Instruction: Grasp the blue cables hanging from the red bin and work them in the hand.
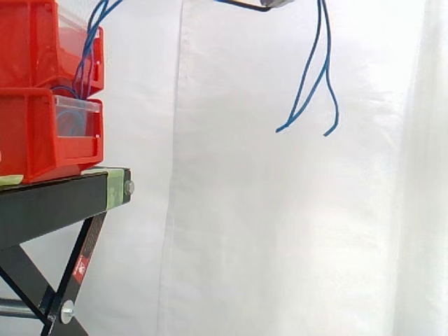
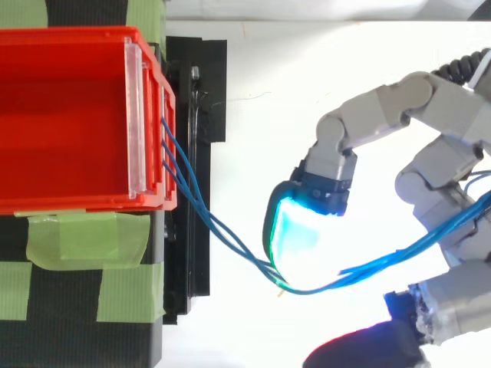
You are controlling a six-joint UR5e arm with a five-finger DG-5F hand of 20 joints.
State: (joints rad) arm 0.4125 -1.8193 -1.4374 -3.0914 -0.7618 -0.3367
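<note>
Several thin blue cables (image 2: 207, 215) leave the front of the lower red bin and stretch right to my hand (image 2: 453, 176). They bend round a curled finger with a glowing cyan pad (image 2: 295, 230), then pass in between the other fingers at the right. The hand is shut on them. In the side view the cables rise from the lower of the two stacked red bins (image 1: 28, 133) out of the top edge. Their loose ends (image 1: 308, 84) hang free in the air at the upper right.
The bins stand on a black stand (image 1: 49, 203) with strips of green tape (image 2: 84, 238) on it. A white curtain (image 1: 245, 231) hangs behind. A dark fingertip with a blue glow (image 2: 360, 353) sits at the bottom edge of the top view.
</note>
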